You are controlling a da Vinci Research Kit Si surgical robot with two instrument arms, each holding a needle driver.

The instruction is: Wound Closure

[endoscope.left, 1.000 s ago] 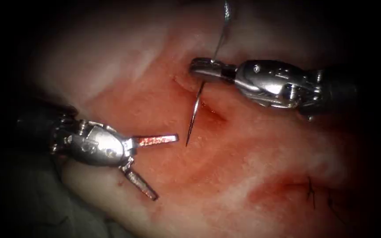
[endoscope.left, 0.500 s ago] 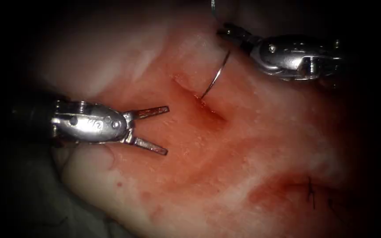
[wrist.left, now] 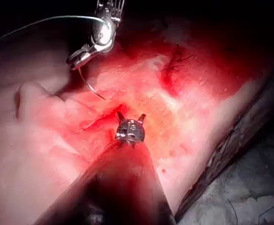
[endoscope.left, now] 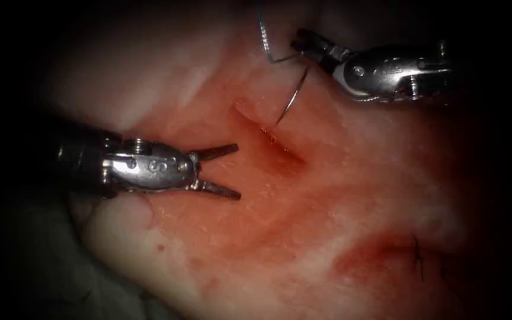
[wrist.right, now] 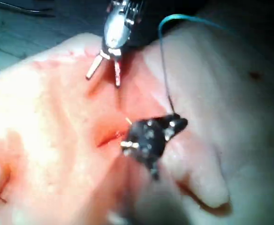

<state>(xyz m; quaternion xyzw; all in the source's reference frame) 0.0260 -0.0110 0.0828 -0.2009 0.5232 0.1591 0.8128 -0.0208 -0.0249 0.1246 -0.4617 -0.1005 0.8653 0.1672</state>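
Endoscope view: the right arm's tool has its jaws clenched on the needle near its thread end. The needle curves down from those jaws, and its tip sits just above the middle of the cut in the tissue, by its upper right edge; whether the tip has entered cannot be told. The thread runs from the needle's held end, just beside the right jaws, and rises away from them. The left arm's tool is on the left of the cut, its jaws released, spread apart and grasping nothing. The cut lies just beyond those jaw tips. Red fluid wets the tissue around the cut. Dark stitches sit well apart from both tools.

Left wrist view: the left arm's tool shows its jaws parted and empty, beside the cut. Beyond them the right arm's tool grasps the needle, which curves toward the tissue between the two tools. The thread trails away from the right jaws. The dark stitches lie farther off.

Right wrist view: the right arm's tool is seen end on, with the thread rising from its jaws. Beyond it, the left arm's tool has its jaws apart over the tissue.
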